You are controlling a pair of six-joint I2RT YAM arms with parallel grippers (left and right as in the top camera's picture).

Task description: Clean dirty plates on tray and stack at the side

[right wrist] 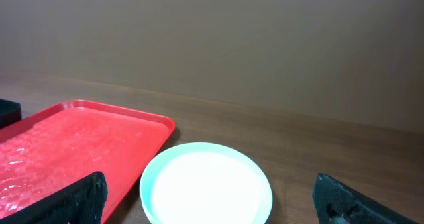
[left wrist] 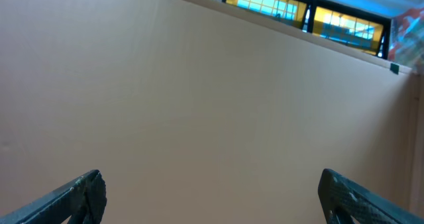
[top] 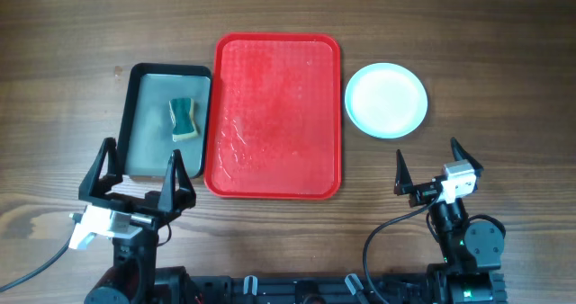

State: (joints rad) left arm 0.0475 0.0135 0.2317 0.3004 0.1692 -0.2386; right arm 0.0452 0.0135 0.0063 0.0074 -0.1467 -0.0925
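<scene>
The plates (top: 387, 99) lie together as one round pile on the wood to the right of the red tray (top: 279, 115), white on top with a pale turquoise rim; how many are in the pile cannot be told. The tray holds no plates, only wet patches. My right gripper (top: 427, 156) hangs open just in front of the pile, nothing between its fingers. In the right wrist view the plates (right wrist: 205, 177) sit ahead of the open gripper (right wrist: 211, 187), with the tray (right wrist: 79, 144) at the left. My left gripper (top: 139, 174) is open and empty near the pan's front edge; its wrist view shows the open gripper (left wrist: 212, 187) against a bare wall.
A black-rimmed metal pan (top: 144, 142) stands left of the tray, touching its side, with a green and yellow sponge (top: 184, 119) in it. A dark pan corner (right wrist: 8, 111) shows at the far left of the right wrist view.
</scene>
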